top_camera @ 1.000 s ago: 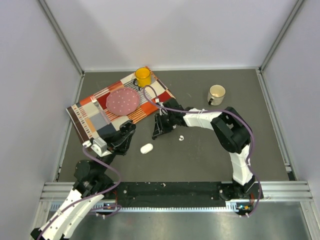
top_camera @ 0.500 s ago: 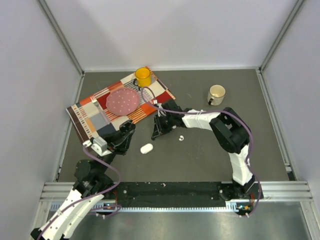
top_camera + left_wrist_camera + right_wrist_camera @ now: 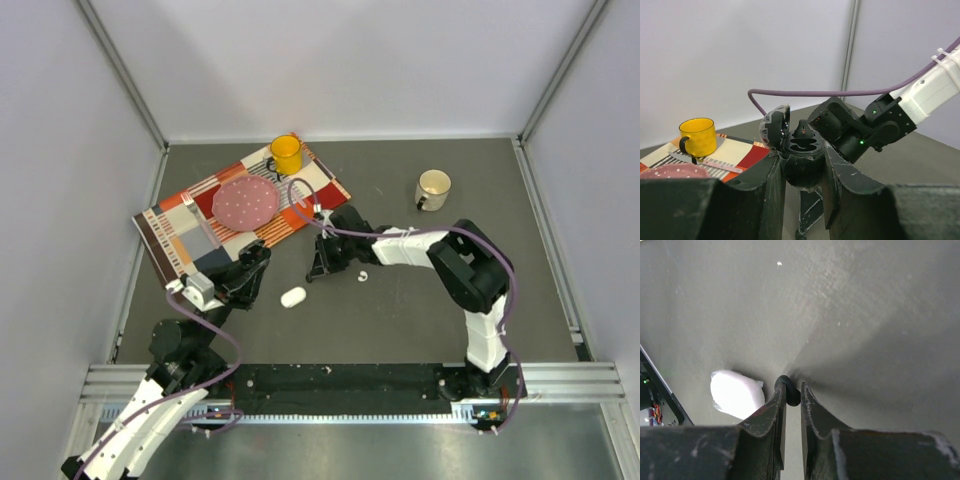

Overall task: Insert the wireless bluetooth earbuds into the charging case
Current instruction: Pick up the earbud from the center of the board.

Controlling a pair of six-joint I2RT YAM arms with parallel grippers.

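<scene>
The right gripper [image 3: 791,389] pinched a black earbud [image 3: 792,396] between nearly closed fingertips, with a white case [image 3: 735,392] lying just beside them. The left gripper [image 3: 802,162] clamped the open black charging case [image 3: 802,145].

The right gripper [image 3: 792,389] has its two dark fingers [image 3: 771,420] drawn close together, pinching a small black earbud [image 3: 792,397] between their tips over the grey table [image 3: 865,315]. Just left of the bud lies a rounded white case [image 3: 735,394] (washed out by glare, no detail readable).
</scene>
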